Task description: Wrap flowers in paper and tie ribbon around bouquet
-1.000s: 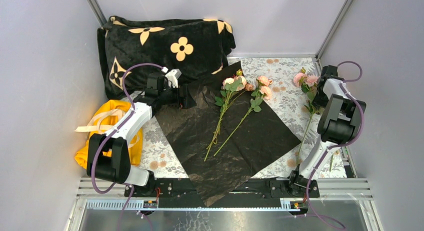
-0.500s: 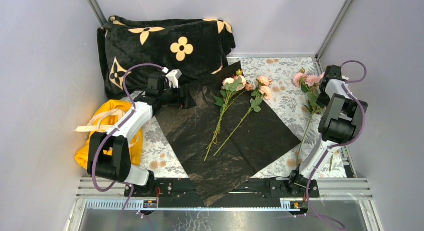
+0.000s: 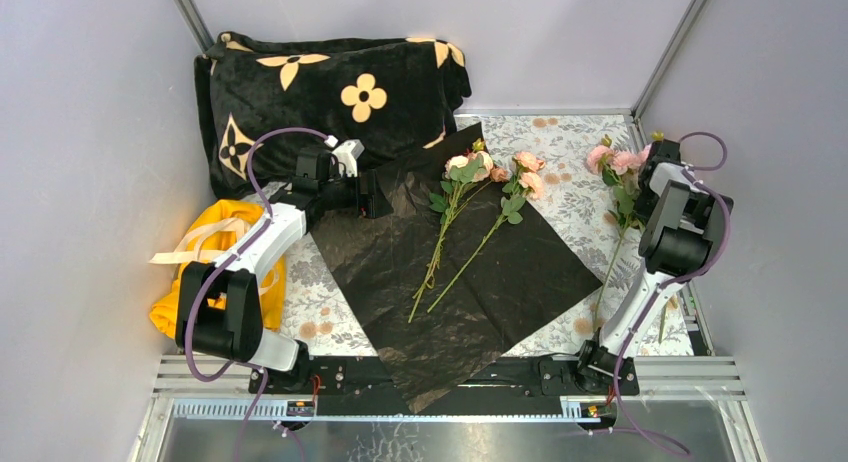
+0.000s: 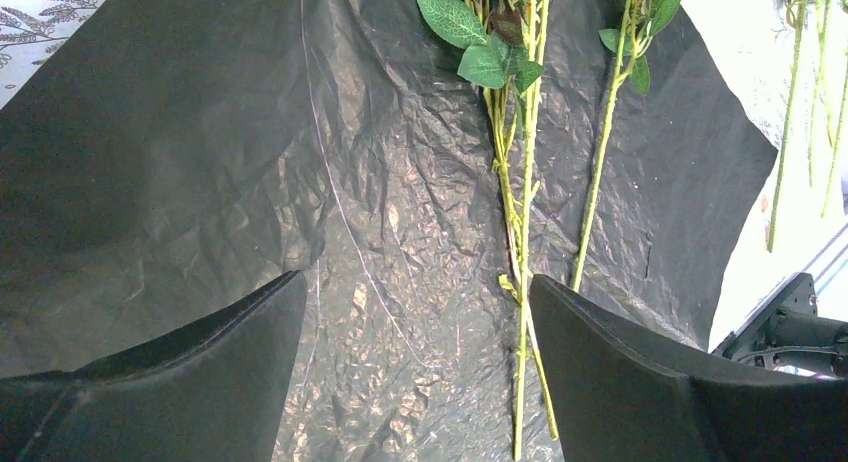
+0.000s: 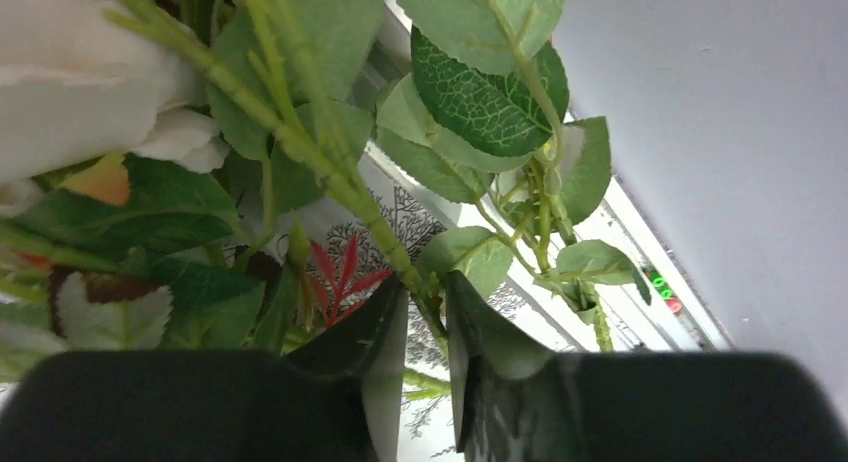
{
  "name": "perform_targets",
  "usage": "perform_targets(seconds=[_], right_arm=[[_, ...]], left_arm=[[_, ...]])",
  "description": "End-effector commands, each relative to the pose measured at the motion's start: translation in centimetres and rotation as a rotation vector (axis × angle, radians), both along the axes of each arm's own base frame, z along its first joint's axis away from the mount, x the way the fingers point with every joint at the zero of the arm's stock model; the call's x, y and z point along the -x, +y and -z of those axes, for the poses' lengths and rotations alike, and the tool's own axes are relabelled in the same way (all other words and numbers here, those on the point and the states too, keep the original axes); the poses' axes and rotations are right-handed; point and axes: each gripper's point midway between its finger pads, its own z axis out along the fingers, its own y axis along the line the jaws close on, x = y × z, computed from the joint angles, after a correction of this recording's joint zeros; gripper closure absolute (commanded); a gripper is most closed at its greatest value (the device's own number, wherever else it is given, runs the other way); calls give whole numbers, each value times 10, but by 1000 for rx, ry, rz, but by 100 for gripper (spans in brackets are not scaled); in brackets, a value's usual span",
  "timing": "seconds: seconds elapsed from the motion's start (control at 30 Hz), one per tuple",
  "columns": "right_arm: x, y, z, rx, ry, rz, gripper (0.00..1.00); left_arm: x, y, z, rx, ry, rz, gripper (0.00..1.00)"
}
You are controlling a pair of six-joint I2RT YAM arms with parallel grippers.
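The paper (image 3: 470, 272) is spread as a diamond across the middle of the tabletop (image 3: 575, 207), and three flowers (image 3: 470, 165) are laid on it, heads toward the far edge. The left hand (image 3: 373, 194) is held wide open and empty over the paper's left corner. Near the far right corner another rose stem (image 3: 612, 160) is flanked by the right hand (image 5: 427, 287) — fingers narrowly apart, the stem in the gap, not visibly pinched. The ribbon (image 3: 180, 254) is draped over a yellow cloth (image 3: 175, 307) at the left edge.
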Motion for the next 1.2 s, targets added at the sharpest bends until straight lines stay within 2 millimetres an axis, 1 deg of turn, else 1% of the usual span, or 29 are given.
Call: perform_targets(seconds=[0.0, 0.07, 0.1, 0.17, 0.2, 0.23, 0.3, 0.37, 0.43, 0.5, 0.53, 0.6, 0.67, 0.7, 0.73, 0.77, 0.8, 0.83, 0.87, 0.9, 0.93, 1.03, 1.07, 1.1, 1.17], right_arm=[[-11, -4, -12, 3, -25, -18, 81], [-12, -3, -24, 10, -46, -25, 92], [-14, -4, -34, 18, -67, -30, 95], [-16, -5, -56, 41, -110, -35, 98], [-16, -5, -68, 51, -131, -38, 100], [-18, -4, -82, 63, -160, -42, 100], [-21, 1, -115, 95, -224, -60, 100], [-22, 10, -155, 161, -292, -85, 100], [-25, 27, -200, 232, -376, -117, 100], [-28, 57, -243, 279, -474, -174, 100], [-27, 77, -266, 280, -543, -205, 100], [-32, 131, -291, 225, -656, -315, 100], [-34, 202, -304, 104, -765, -458, 100], [-32, 236, -308, 12, -825, -518, 100], [-30, 271, -309, -94, -883, -574, 100], [-23, 310, -308, -216, -932, -638, 100], [-17, 341, -306, -334, -982, -675, 100], [-11, 369, -300, -447, -1016, -702, 100], [-5, 394, -291, -571, -1042, -692, 100], [0, 417, -283, -647, -1054, -715, 100], [3, 438, -270, -720, -1045, -705, 100], [13, 481, -217, -802, -952, -662, 100], [19, 496, -200, -832, -930, -661, 100], [23, 509, -178, -838, -894, -658, 100], [32, 526, -144, -820, -819, -659, 100]], left_arm=[[-1, 1, 6, -26, -8, 7, 12], [-1, 1, 5, -26, -10, 7, 12], [-1, 1, 5, -25, -10, 7, 12], [-2, 1, 4, -25, -15, 9, 12], [-2, 1, 3, -27, -16, 9, 12], [-2, 2, 2, -30, -19, 7, 12], [-3, 2, 1, -34, -27, 9, 11], [-4, 3, 0, -40, -32, 6, 11], [-5, 4, 0, -48, -34, 3, 11], [-7, 6, 0, -59, -36, 0, 11], [-8, 7, 0, -65, -35, -1, 11], [-10, 9, 1, -77, -31, -9, 11], [-10, 11, 1, -88, -33, -8, 11], [-10, 12, 2, -95, -36, -13, 11], [-10, 14, 3, -98, -36, -17, 10], [-11, 16, 3, -100, -37, -25, 10], [-11, 17, 4, -101, -34, -29, 10], [-11, 17, 5, -100, -30, -31, 10], [-11, 17, 7, -98, -24, -31, 10], [-11, 17, 7, -96, -20, -29, 10], [-10, 16, 8, -94, -14, -28, 10], [-9, 16, 10, -92, -8, -28, 10], [-8, 16, 10, -89, -6, -27, 11], [-7, 16, 11, -87, -5, -27, 11], [-8, 16, 12, -86, -3, -30, 11]])
